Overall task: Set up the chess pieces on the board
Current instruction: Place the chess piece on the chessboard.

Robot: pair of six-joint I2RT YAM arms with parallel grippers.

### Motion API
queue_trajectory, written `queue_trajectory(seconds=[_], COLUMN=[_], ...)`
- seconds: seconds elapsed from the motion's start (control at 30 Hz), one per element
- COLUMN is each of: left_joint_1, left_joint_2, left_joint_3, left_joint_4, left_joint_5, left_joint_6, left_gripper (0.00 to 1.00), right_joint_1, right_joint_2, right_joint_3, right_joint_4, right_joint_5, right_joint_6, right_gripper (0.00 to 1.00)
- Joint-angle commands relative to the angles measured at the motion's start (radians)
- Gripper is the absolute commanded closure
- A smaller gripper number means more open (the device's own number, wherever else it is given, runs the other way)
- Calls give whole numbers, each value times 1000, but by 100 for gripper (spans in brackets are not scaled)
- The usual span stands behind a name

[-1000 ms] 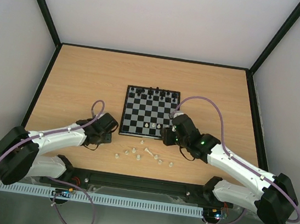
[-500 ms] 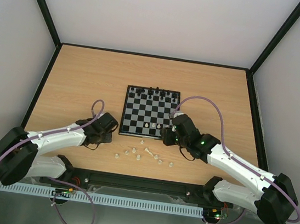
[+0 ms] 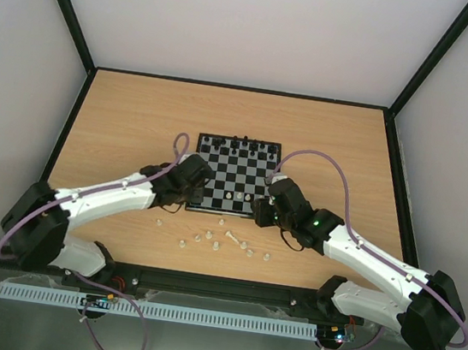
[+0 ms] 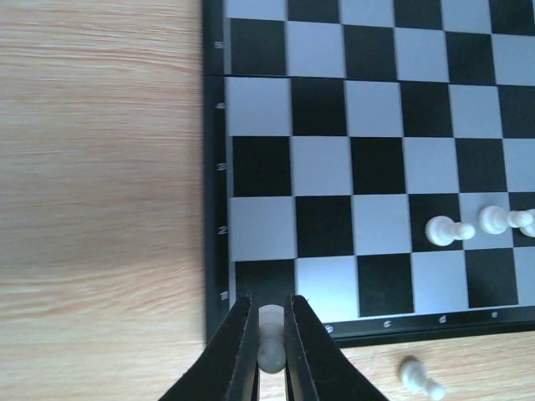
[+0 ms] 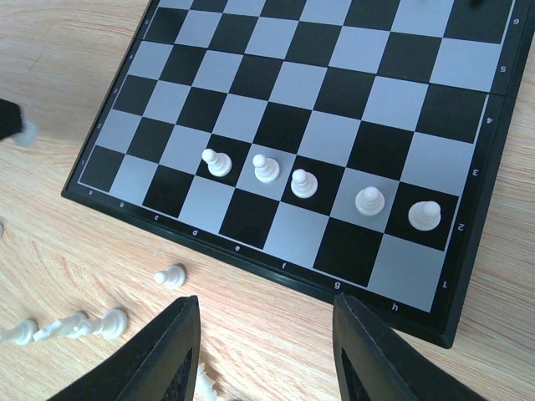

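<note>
The board [image 3: 216,181] lies in the middle of the table, with black pieces [image 3: 238,145] along its far side. My left gripper [image 3: 193,190] is shut on a whitish chess piece [image 4: 270,327] and holds it over the board's near left corner square [image 4: 263,280]. My right gripper [image 5: 266,307] is open and empty above the table, just off the board's near right edge [image 5: 334,288]. Several white pawns [image 5: 303,182] stand in the second row; three of them show in the left wrist view [image 4: 447,230]. Several loose whitish pieces [image 3: 232,239] lie on the table in front of the board.
The wooden table [image 3: 138,119] has a black raised rim and white walls around it. Loose pieces [image 5: 170,276] lie close to my right gripper's left finger. One loose piece [image 4: 418,378] lies just off the board's near edge, right of my left gripper.
My left arm has swung right and forward from the table's left side to the board's near left corner. My right arm has hardly moved.
</note>
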Motion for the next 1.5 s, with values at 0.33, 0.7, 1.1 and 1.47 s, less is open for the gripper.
queue_trajectory(seconds=[0.33,0.7,1.1,1.47], left_joint_1=[-56,-59,-59,-59], left_joint_2=[333,425,460,438], left_joint_3=[209,275,287,289], left_joint_4=[85,86,81,66], left_joint_5=[61,66,55,49], left_joint_6=[68,86,89,90], left_gripper=[94,94,85,80], right_joint_1=[-3,-2,-3,-2], right_joint_2=[-1,2,5,6], right_joint_3=[-10,-9,-10,-13], right_joint_4=[-9,-9,-7,-4], right_joint_5=[39,35,27,22], right_joint_6=[7,6,6,7], right_gripper=[56,55,55,55])
